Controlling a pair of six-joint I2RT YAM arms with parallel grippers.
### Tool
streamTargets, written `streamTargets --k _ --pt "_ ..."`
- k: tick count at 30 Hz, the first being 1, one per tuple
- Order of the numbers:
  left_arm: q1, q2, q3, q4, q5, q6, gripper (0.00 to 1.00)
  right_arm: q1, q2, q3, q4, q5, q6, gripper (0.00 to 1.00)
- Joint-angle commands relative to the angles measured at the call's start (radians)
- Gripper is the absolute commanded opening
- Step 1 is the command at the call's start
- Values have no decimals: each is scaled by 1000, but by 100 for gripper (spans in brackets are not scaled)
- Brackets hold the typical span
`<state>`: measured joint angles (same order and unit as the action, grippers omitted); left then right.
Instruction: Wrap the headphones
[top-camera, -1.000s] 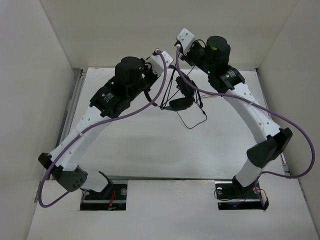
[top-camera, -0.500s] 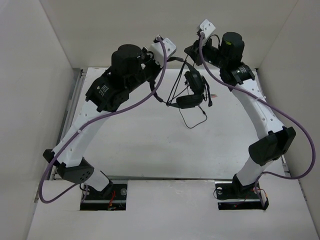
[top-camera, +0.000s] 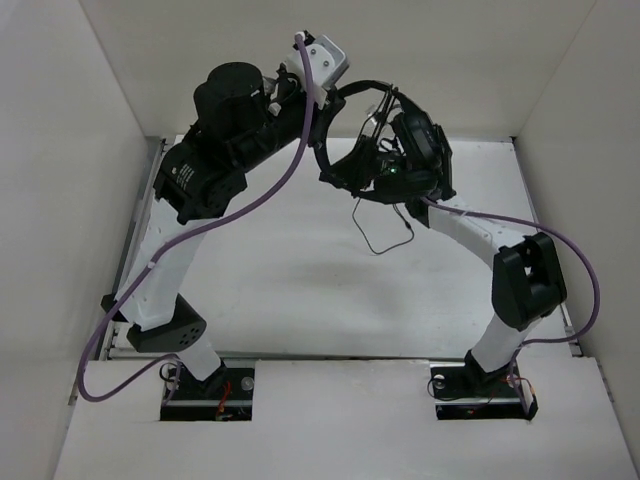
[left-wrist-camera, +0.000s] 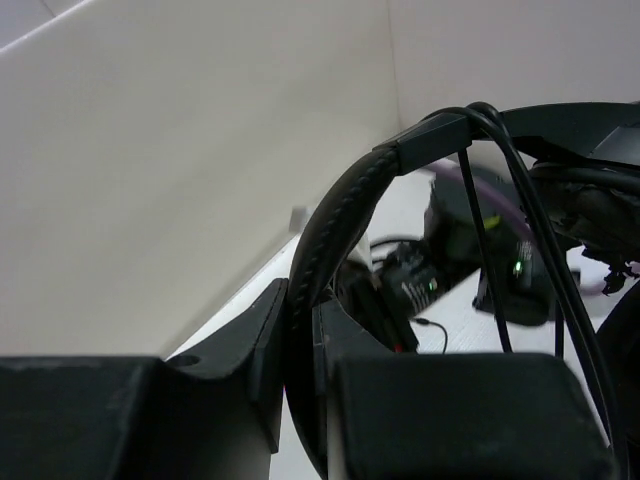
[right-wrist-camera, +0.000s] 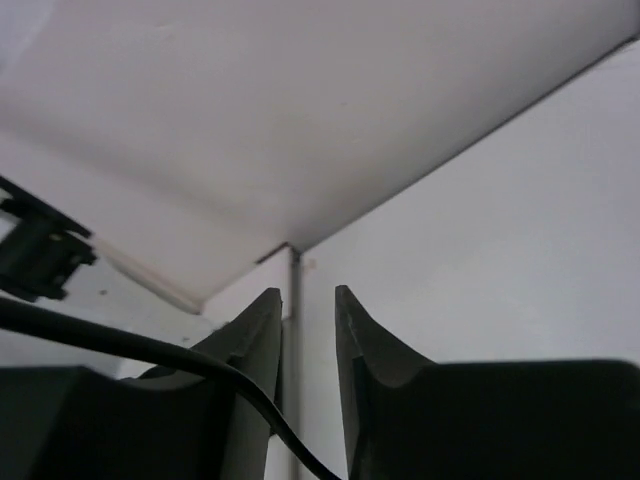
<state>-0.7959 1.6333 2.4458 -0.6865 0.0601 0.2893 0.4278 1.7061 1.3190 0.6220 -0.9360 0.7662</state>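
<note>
Top view: the headphones (top-camera: 350, 172) are up off the tabletop (top-camera: 300, 290), held in the air by the left gripper at about 12 o'clock from the tabletop centre. The headband arcs from the left wrist at 12 o'clock over to the earcups at 1 o'clock. An earcup hangs under the arc. The thin black cable (top-camera: 385, 238) drops from the earcups toward 6 o'clock in a loose loop; whether it touches the tabletop is not clear.

Left wrist view: the left gripper (left-wrist-camera: 300, 315) has its jaws clamped on the padded headband (left-wrist-camera: 340, 210), which sits right in the slot between them and curves up and away to 1 o'clock. Two thin cable strands drape over the top of the headband at 1 o'clock.

Right wrist view: the right gripper (right-wrist-camera: 308, 295) has its jaws nearly together with a narrow slit, and nothing shows between the tips. The cable crosses the left finger (right-wrist-camera: 250, 360) from 9 o'clock and bends down toward the base of the slit. I cannot tell if it is pinched there.
</note>
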Motion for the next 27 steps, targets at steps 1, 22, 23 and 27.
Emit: streamTargets --k 1,22,23,27 --pt "28 -4 81 102 -12 -44 0 59 -8 -41 393 -32 318 35" --pt "363 -27 62 372 -273 -101 0 338 30 -221 680 -173 505 50" --pt "370 -27 53 384 -285 -95 0 344 27 -221 682 -184 499 48" --pt "410 -44 -26 458 -309 -82 0 357 4 -231 677 -205 469 40"
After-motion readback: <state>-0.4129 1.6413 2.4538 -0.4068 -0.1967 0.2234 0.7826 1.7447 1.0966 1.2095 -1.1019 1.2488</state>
